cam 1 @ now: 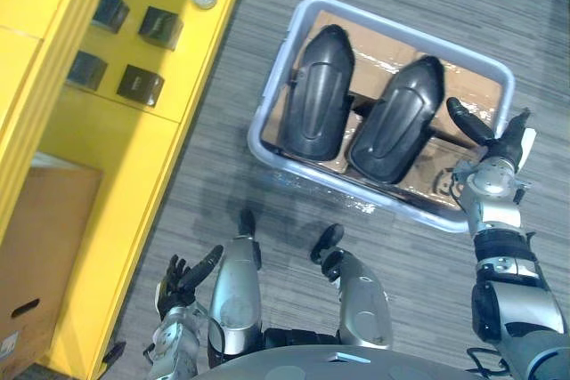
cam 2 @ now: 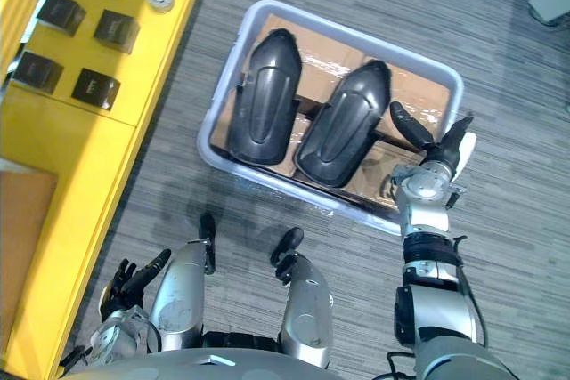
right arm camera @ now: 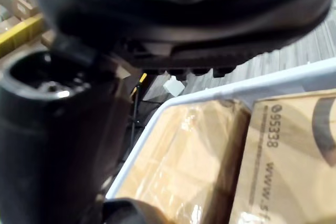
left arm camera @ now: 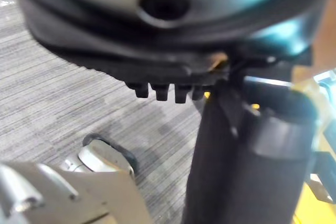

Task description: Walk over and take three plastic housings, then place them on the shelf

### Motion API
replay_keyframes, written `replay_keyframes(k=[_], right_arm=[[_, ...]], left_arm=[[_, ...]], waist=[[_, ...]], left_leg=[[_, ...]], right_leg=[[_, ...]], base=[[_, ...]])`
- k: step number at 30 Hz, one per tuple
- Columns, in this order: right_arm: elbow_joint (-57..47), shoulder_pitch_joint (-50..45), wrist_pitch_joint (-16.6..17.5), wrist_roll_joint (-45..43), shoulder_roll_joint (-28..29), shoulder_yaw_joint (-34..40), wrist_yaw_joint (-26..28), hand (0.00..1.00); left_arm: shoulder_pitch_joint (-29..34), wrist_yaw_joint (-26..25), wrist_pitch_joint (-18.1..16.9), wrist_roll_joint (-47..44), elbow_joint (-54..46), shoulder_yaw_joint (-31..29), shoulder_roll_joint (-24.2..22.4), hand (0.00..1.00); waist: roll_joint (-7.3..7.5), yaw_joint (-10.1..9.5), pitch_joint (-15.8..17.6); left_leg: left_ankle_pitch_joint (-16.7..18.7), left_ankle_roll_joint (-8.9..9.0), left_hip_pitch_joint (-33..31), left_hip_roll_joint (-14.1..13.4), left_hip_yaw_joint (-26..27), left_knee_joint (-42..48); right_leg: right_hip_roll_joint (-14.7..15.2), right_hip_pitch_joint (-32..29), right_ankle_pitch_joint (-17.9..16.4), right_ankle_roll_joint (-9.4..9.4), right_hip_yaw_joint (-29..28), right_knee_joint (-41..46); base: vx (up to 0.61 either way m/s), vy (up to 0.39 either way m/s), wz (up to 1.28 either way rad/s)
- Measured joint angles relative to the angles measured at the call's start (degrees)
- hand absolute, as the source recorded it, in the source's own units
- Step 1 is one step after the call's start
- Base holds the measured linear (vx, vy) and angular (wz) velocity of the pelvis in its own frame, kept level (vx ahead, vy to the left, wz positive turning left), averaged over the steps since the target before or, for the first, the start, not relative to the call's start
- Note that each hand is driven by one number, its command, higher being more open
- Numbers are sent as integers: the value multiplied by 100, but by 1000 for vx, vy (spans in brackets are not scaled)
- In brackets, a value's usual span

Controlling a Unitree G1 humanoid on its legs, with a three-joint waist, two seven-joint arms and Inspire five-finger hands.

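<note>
My right hand (cam 1: 495, 147) is spread wide and empty over the bin's (cam 1: 270, 100) right edge. Next I'd go for the nearer housing (cam 1: 398, 117): wrap its narrow end fully before lifting, shell looks slick.

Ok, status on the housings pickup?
Right hand open over right end of bin, holding nothing. Left hand open, low by shelf. Two housings lying in bin. Nothing blocking.

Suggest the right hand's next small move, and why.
Probably ease the right hand left and down onto the nearer housing: the hand is open and empty above the bin rim, and that housing lies inside next to the other housing.
</note>
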State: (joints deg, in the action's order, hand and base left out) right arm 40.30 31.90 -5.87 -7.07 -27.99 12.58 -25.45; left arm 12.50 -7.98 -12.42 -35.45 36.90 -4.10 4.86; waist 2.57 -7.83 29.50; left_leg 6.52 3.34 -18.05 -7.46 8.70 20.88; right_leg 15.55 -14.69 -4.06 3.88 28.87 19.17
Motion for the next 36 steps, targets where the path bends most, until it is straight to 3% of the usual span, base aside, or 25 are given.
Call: replay_keyframes(k=[5,14,17,19,22,31,36], right_arm=[[478,637,-74,8,-630,-545,439,100],[230,802,-264,775,-645,-989,763,100],[-371,564,-645,1138,-450,-999,723,100],[-962,305,-1098,1409,-195,-978,633,100],[-1396,104,-1420,1633,84,-972,616,100],[-2045,-610,-1647,2034,741,-974,574,100],[-2189,-777,-1736,2042,1057,-980,419,100]], left_arm=[[-133,173,-2,1,125,176,33,100],[-134,157,-14,15,143,306,59,100],[-134,80,-18,14,152,316,60,100],[-134,35,-18,13,136,322,58,100],[-134,-36,-17,12,114,330,54,100],[-129,-171,-30,6,79,325,77,100],[-126,-188,-104,7,79,313,155,100]], waist=[[-165,-145,52],[-246,-196,74],[-256,-155,71],[-255,-150,71],[-253,-130,71],[-183,-11,56],[-33,10,45]], left_leg=[[-74,-101,-409,156,-145,107],[-106,-123,-547,178,-271,185],[-120,-115,-539,167,-264,167],[-159,-111,-440,170,-192,61],[-199,-104,-274,173,-59,-88],[-448,-29,131,168,82,-649],[-524,-18,255,162,172,-830]], right_leg=[[129,-240,133,56,107,-35],[130,-233,186,50,220,-112],[118,-236,188,47,215,-119],[115,-225,215,34,155,-137],[113,-203,237,24,34,-148],[-6,-10,377,-5,-46,-448],[-74,67,499,-6,-90,-655]], base=[[-72,60,19],[-38,14,6],[-12,-2,-1],[8,-2,-10],[11,0,-20],[-11,-13,-7],[-5,6,-6]])
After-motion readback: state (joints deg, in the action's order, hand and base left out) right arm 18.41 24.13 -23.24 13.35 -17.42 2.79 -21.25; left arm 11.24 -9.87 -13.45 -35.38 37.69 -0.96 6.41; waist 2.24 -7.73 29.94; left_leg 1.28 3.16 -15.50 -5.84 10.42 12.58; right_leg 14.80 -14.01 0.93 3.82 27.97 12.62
